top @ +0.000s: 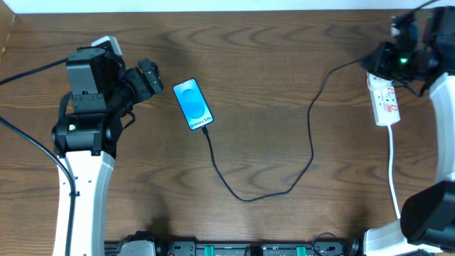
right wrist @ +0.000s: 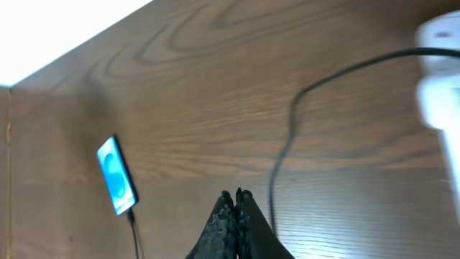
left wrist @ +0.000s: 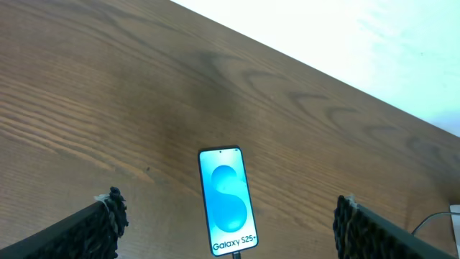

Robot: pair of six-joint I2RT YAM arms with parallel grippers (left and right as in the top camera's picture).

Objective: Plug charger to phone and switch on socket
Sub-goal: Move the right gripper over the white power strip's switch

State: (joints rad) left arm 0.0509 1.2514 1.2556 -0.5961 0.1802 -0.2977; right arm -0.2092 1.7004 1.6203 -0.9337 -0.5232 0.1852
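Observation:
The phone [top: 193, 104] lies on the table with its cyan screen lit; it also shows in the left wrist view [left wrist: 228, 201] and the right wrist view [right wrist: 116, 176]. The black charger cable [top: 270, 188] runs from the phone's lower end, where its tip sits in the phone, across the table up to the white socket [top: 386, 101] at the far right. My left gripper [left wrist: 228, 223] is open and empty, just left of the phone. My right gripper [right wrist: 236, 196] is shut on nothing, near the socket's top end [right wrist: 438, 72].
A thick white cord [top: 393, 171] runs from the socket toward the front edge. The table's far edge meets a white wall. Arm bases stand at the front left and front right.

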